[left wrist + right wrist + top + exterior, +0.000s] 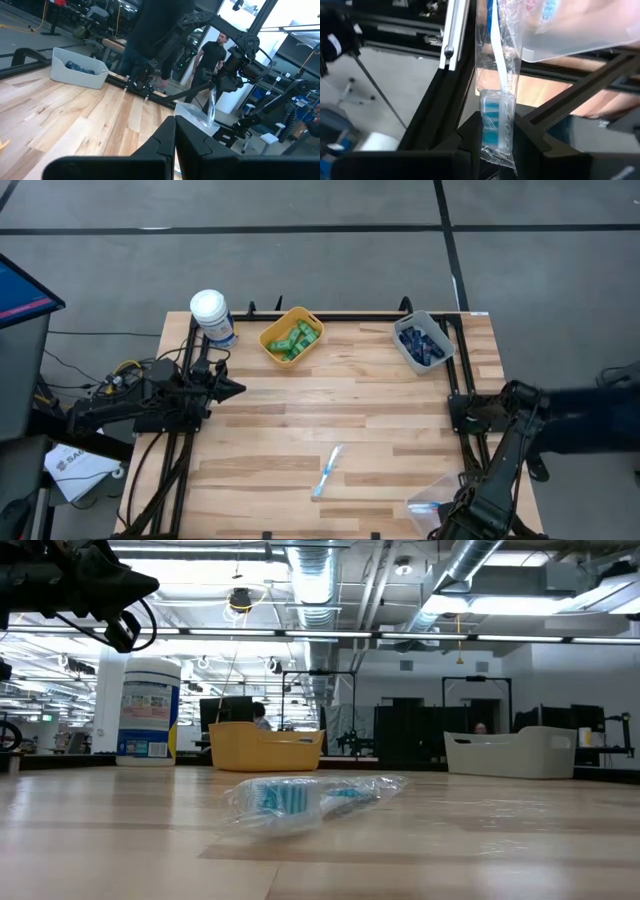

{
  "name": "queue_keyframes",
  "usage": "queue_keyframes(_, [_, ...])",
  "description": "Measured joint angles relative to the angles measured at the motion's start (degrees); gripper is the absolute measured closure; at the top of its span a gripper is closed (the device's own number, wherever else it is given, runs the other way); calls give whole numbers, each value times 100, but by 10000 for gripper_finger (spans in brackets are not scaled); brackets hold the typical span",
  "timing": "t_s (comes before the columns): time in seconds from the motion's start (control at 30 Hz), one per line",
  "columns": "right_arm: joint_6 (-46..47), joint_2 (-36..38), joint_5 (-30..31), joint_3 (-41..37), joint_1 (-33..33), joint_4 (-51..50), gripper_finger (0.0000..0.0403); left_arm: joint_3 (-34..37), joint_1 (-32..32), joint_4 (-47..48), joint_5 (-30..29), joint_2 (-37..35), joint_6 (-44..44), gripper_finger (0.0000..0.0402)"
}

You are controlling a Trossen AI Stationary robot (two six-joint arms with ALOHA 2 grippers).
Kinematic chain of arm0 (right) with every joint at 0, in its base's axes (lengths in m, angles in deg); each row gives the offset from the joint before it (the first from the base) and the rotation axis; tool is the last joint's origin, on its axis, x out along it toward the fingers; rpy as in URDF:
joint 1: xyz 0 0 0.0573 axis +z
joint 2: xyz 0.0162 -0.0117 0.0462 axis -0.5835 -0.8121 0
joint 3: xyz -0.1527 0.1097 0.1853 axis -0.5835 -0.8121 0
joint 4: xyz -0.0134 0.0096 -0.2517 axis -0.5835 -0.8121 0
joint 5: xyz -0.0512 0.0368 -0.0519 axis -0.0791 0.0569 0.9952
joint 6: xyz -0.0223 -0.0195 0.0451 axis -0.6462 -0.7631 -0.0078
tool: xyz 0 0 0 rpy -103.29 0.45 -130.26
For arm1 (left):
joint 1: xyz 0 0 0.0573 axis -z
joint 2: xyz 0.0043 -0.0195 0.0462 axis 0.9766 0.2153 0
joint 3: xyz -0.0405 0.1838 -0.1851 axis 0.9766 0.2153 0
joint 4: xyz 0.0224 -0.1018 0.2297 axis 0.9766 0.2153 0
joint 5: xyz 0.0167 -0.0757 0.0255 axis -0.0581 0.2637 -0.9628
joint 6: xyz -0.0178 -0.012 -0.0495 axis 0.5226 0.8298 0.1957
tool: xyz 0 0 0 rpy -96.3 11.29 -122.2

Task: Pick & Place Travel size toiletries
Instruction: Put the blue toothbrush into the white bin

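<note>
Right gripper (496,131) raised at table's near right corner, pinching wrapped toothbrush (496,117), left gripper (175,137) closed, empty

No text can be read with confidence. The white-lidded canister (148,708) at about ten o'clock on the table carries a printed blue label (its wording too small to read), and a white sheet (72,468) beside the table shows unreadable dark lettering.
</note>
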Motion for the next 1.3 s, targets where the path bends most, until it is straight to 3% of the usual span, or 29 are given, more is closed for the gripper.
queue_keyframes(0.43, [-1007, -16, 614, -10, -408, -1, 327, 0, 0, 0, -3, 0, -6, 401])
queue_keyframes(0.9, [-1587, -670, 188, -358, -439, 62, 321, -2, 0, 2, 21, 0, -15, 401])
queue_keyframes(1.07, [-1504, -639, 256, -352, -472, 55, 285, -2, 0, 0, 33, -1, -17, 401])
queue_keyframes(1.3, [-1392, -632, 265, -352, -550, -3, 187, -2, 0, 0, 51, 0, -17, 401])
